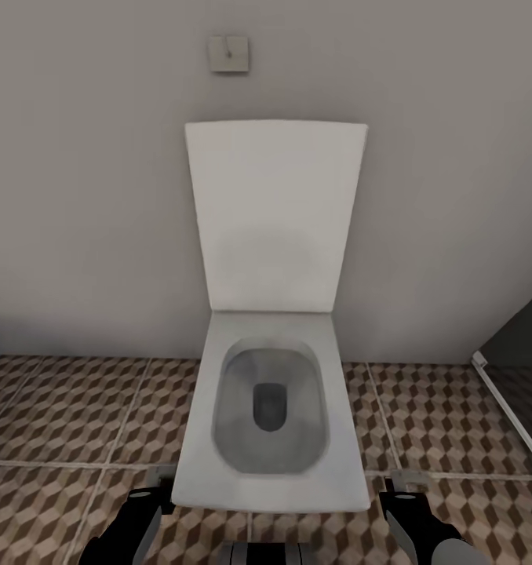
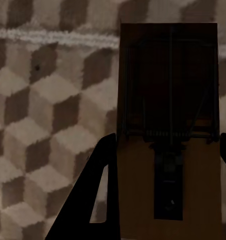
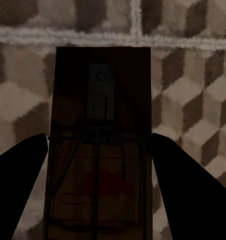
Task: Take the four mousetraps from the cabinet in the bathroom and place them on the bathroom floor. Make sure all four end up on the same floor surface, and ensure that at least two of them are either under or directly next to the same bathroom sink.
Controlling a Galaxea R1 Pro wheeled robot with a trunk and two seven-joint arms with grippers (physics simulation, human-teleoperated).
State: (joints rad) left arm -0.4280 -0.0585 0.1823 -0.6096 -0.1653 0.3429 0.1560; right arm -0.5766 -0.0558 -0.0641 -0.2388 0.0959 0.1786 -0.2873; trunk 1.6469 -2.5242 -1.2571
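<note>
Between each claw's fingers, left claw point(image 2: 165, 155) and right claw point(image 3: 98, 150), sits a gripped mousetrap point(image 2: 168, 100) point(image 3: 100, 140).

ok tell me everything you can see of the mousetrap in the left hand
The mousetrap in the left wrist view is a flat rectangular brown wooden board, looking dark in shadow. On its face sit dark metal parts: thin wire arms running lengthwise, a coiled spring bar across the middle, and a small dark plate below it. It sits between the left hand's two dark fingers, which flank its long edges, so it appears held. Behind it lies the cube-patterned bathroom floor; whether it touches the floor cannot be told.
</note>
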